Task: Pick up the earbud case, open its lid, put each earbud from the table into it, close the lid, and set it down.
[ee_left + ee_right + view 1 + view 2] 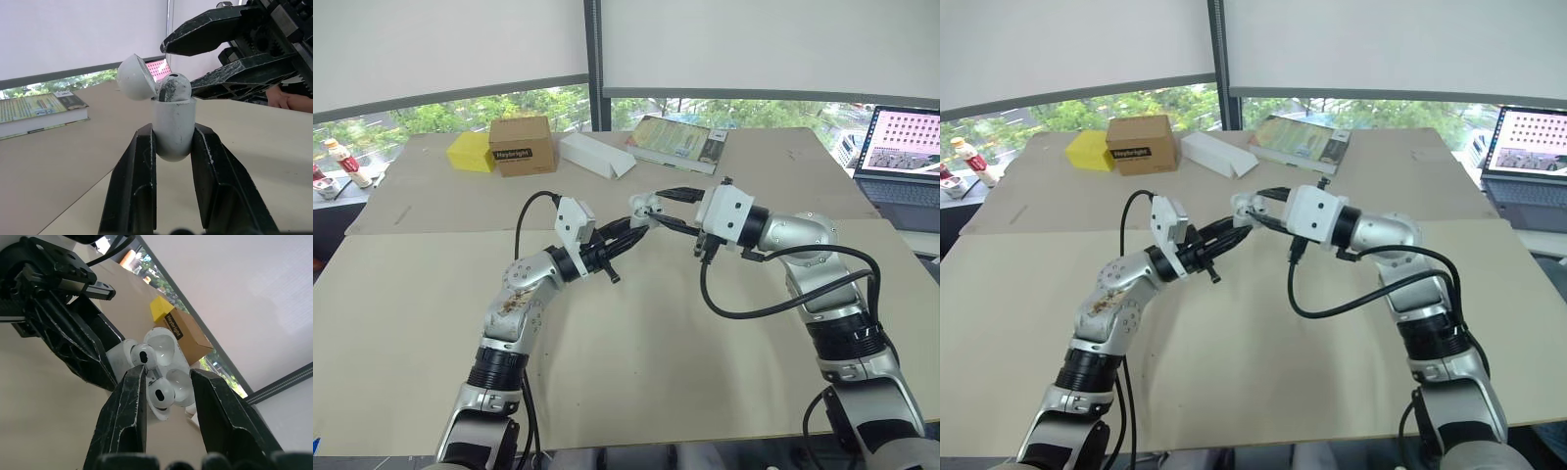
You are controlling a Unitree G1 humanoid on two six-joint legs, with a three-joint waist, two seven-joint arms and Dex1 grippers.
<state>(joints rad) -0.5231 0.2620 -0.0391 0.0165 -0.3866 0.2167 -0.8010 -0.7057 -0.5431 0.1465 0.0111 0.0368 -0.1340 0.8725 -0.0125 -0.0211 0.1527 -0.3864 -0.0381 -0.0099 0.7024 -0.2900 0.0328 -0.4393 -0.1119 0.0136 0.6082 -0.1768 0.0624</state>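
Holding the earbud case [172, 129] clamped in my left gripper [636, 227] above the worktop [656, 372], lid [136, 77] hinged open, I saw both earbuds [161, 394] in their wells. My right gripper [167, 373] hovered close, fingers apart. I judged it best to press each bud flush, then tip the lid shut gently.

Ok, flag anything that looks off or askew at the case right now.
One thing: in the open earbud case, clamped by the left gripper, one earbud sits high, its head above the rim, possibly not fully seated. The lid might not shut over it. The right gripper hovers open beside it.
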